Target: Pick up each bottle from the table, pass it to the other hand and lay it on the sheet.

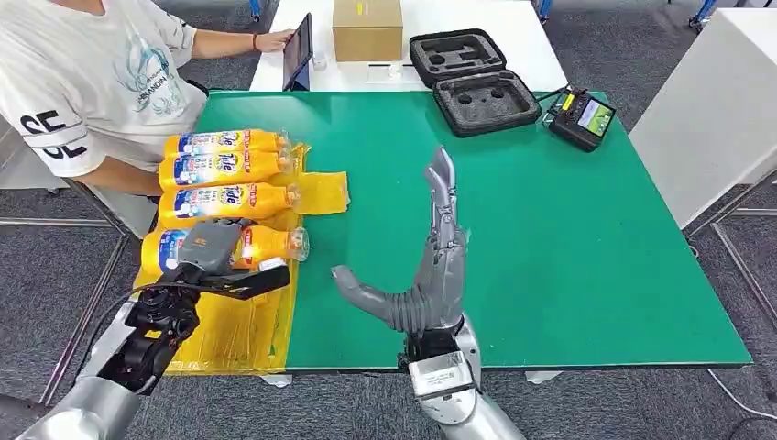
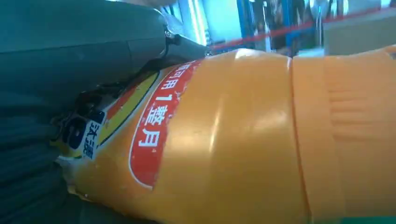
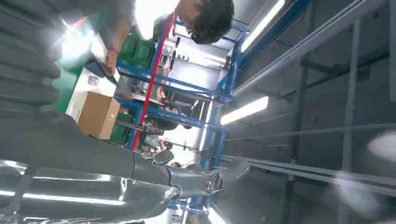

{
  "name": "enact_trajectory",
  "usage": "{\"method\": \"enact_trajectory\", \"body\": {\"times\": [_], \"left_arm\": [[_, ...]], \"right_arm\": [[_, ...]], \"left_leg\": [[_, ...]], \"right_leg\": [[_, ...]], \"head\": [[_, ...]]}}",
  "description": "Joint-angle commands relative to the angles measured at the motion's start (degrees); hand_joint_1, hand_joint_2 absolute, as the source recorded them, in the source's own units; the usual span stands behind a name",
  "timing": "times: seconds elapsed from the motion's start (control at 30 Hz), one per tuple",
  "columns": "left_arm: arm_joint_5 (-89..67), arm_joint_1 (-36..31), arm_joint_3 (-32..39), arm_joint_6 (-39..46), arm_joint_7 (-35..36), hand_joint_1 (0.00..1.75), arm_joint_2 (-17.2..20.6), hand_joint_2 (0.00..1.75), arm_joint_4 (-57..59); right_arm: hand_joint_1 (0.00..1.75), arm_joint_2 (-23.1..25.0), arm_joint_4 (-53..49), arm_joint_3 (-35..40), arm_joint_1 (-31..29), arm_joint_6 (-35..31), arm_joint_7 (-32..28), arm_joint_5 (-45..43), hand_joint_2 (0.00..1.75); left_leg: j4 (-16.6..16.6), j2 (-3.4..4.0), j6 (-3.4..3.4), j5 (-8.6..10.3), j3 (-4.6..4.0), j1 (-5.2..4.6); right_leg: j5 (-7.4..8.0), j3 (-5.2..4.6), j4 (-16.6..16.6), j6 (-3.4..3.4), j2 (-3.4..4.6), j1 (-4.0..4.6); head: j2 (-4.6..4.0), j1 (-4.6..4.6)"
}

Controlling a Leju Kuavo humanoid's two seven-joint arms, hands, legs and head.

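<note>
Three yellow bottles lie side by side on the yellow sheet (image 1: 229,339) at the left of the green table (image 1: 550,257). My left hand (image 1: 213,246) covers a fourth bottle (image 1: 270,243), thumb side on top and dark fingers along its near side, holding it above the sheet. The left wrist view shows that bottle (image 2: 233,140) close against the palm of my left hand (image 2: 56,56). The other three bottles (image 1: 229,168) lie farther back. My right hand (image 1: 431,275) hovers over the table's middle front, fingers stretched out and apart, holding nothing. The right wrist view shows my right hand (image 3: 70,154).
A person (image 1: 92,73) sits at the far left corner, one hand near a tablet (image 1: 298,50). A cardboard box (image 1: 366,27), an open black foam case (image 1: 472,69) and a controller (image 1: 582,117) stand at the back. A white table (image 1: 715,101) stands to the right.
</note>
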Motion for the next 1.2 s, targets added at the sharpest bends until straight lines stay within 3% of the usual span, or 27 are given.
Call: {"method": "enact_trajectory", "body": {"times": [0.03,0.57,0.63,0.67,0.7,0.73,0.9,1.13,1.2], "left_arm": [[0.5,-1.7,-3.9,-2.0,-1.0,1.75,0.1,1.75,12.1],[5.4,2.1,-1.4,-5.2,-3.4,1.75,-0.7,1.75,12.1],[7.3,2.2,-0.5,-6.7,-4.0,0.14,-1.4,1.75,12.6],[9.0,2.3,0.3,-7.7,-4.6,0.00,-1.9,1.75,12.9],[9.9,2.3,0.6,-8.5,-4.9,0.00,-2.0,1.75,13.1],[11.4,2.3,0.9,-10.2,-5.5,0.00,-2.1,0.00,13.6],[24.8,1.3,5.8,-23.0,-9.6,0.00,-2.9,0.00,16.4],[24.8,1.3,5.8,-23.0,-9.6,0.00,-2.9,0.00,16.4],[29.2,0.7,7.4,-26.8,-9.7,0.00,-3.2,0.00,17.3]], "right_arm": [[0.00,-1.4,3.9,1.1,-1.7,1.8,0.1,-2.4,1.75],[0.00,-1.1,5.3,1.2,-1.3,3.1,0.1,-2.7,1.75],[0.00,-0.9,5.7,1.0,-1.5,3.7,0.1,-2.9,1.75],[0.00,-0.7,6.3,0.8,-1.7,4.1,0.1,-2.8,1.75],[0.00,-0.5,6.8,0.7,-1.8,4.3,0.1,-2.6,1.75],[0.00,-0.2,7.3,0.5,-2.0,4.7,0.1,-2.5,1.75],[0.00,0.8,10.1,-0.3,-3.1,6.0,0.1,-2.4,1.75],[0.00,0.8,10.1,-0.3,-3.1,6.0,0.1,-2.4,1.75],[0.00,1.0,11.0,-0.4,-3.3,6.3,0.1,-2.2,1.75]], "left_leg": [[-0.1,0.00,-0.06,-0.10,0.38,0.02],[-0.1,0.03,-0.04,-0.06,0.43,-0.01],[-0.1,0.03,-0.03,-0.05,0.43,-0.03],[-0.2,0.05,-0.05,-0.08,0.57,0.00],[-0.1,0.04,-0.04,-0.07,0.55,-0.03],[-0.2,0.07,-0.06,-0.09,0.65,0.00],[-0.2,0.05,-0.06,-0.07,0.72,-0.02],[-0.2,-0.09,-0.03,-0.05,0.93,-0.04],[-0.2,-0.09,-0.04,-0.05,0.96,-0.04]], "right_leg": [[-0.08,0.37,-0.1,-0.03,0.08,0.01],[-0.03,0.44,-0.1,-0.03,0.09,-0.02],[-0.02,0.44,-0.1,-0.02,0.09,-0.03],[-0.04,0.58,-0.1,-0.04,0.13,-0.01],[-0.03,0.57,-0.1,-0.03,0.11,-0.04],[-0.03,0.65,-0.1,-0.04,0.16,-0.02],[-0.01,0.74,-0.1,-0.04,0.13,-0.03],[-0.05,0.97,-0.1,-0.02,-0.01,-0.06],[-0.05,1.01,-0.1,-0.02,-0.01,-0.07]], "head": [[0.00,0.00],[0.00,0.00],[0.00,0.00],[0.00,0.00],[0.00,-0.02],[0.00,0.00],[0.00,0.00],[0.00,0.00],[0.00,-0.02]]}}
